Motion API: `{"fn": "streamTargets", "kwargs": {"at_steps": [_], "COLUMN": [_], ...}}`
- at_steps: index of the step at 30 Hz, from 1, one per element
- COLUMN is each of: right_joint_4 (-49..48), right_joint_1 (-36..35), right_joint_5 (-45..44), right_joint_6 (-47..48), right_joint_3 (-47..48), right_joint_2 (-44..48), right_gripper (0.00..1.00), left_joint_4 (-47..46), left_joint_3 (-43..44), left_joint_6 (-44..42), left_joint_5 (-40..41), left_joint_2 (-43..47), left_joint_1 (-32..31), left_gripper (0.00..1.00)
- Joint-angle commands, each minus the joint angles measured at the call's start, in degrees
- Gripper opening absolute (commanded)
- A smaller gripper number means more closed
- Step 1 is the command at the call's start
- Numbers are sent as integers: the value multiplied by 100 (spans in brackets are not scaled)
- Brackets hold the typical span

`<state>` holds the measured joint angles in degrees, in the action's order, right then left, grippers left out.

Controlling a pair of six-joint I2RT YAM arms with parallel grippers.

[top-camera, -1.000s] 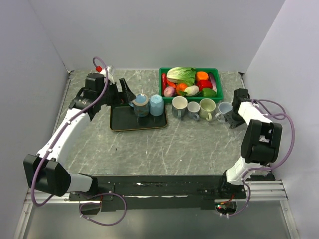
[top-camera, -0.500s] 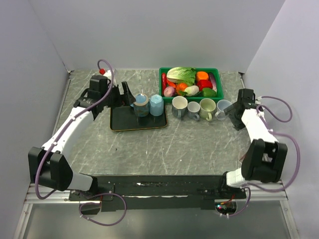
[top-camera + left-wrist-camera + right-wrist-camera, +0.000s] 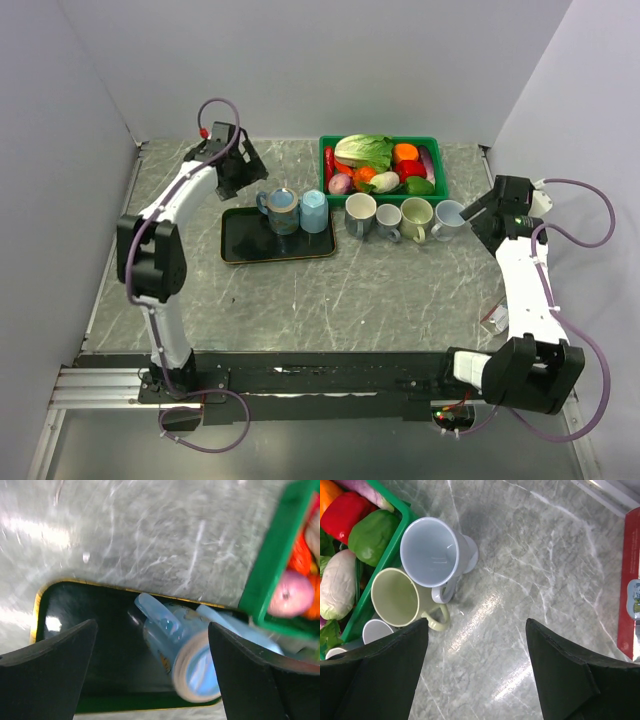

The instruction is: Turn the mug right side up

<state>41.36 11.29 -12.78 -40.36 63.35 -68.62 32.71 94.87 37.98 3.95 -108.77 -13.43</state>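
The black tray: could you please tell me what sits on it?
A blue mug with a handle and a paler blue cup stand side by side on the tray. What lies beneath them is covered.

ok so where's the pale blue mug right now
The pale blue mug stands upright at the right end of the mug row in the top view, beside the green mug and by the green basket's right corner.

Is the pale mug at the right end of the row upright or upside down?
Upright. The right wrist view looks down into the open mouth of the mug, and its inside is bare.
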Motion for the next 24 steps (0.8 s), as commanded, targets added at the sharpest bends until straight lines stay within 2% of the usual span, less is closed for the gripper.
{"fn": "streamTargets", "kwargs": {"at_steps": [1, 8, 10, 11, 14, 19, 24], "right_joint_4": [144, 170, 162, 170, 144, 126, 100], "right_joint_1": [5, -4, -4, -4, 5, -4, 5], "right_joint_5": [-208, -339, -392, -410, -445, -498, -542], "right_joint_6": [134, 195, 230, 230, 248, 265, 257], "right_joint_3": [143, -16, -7, -7, -7, -7, -104], "right_joint_2": [208, 340, 349, 349, 332, 332, 367], "right_gripper": [85, 85, 85, 85, 85, 84, 84], "left_joint_4": [1272, 1177, 1088, 1097, 1010, 887, 807], "left_joint_3": [787, 586, 541, 559, 638, 699, 717], "left_joint_6": [1885, 3197, 3434, 3505, 3611, 3734, 3761], "left_joint_5": [124, -148, -245, -297, -482, -553, -658], "left_joint_2": [-548, -557, -601, -636, -821, -979, -1128], "left_joint_1": [-10, -19, -10, -10, -19, -19, -19], "left_gripper": [99, 96, 91, 85, 75, 68, 54]}}
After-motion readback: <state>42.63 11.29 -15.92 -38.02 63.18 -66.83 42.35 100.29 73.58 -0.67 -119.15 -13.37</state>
